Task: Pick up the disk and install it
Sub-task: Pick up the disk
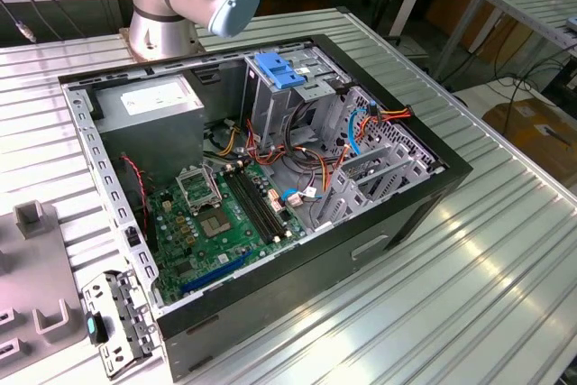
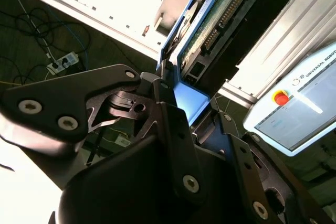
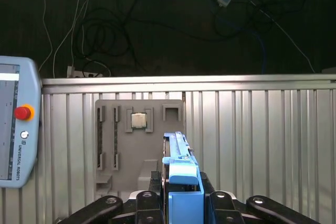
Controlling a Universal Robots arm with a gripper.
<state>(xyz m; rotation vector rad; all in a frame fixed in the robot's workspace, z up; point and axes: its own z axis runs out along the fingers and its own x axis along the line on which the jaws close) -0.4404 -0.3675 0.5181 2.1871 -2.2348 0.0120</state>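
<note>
Blue-railed, the flat metal hard disk (image 3: 178,150) is clamped by one end in your black gripper (image 3: 181,190), so it could tilt or slip and jam on the far grey drive cage (image 1: 270,113).

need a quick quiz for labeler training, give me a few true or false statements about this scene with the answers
1. The gripper is closed on the disk. True.
2. The computer case has its side panel on. False: the side is open and the motherboard lies exposed.
3. The pendant in both wrist views has a red button. True.
4. The disk's side rails are red. False: they are blue.
5. The disk is already installed in the computer case. False: it is in the gripper's grasp.
</note>
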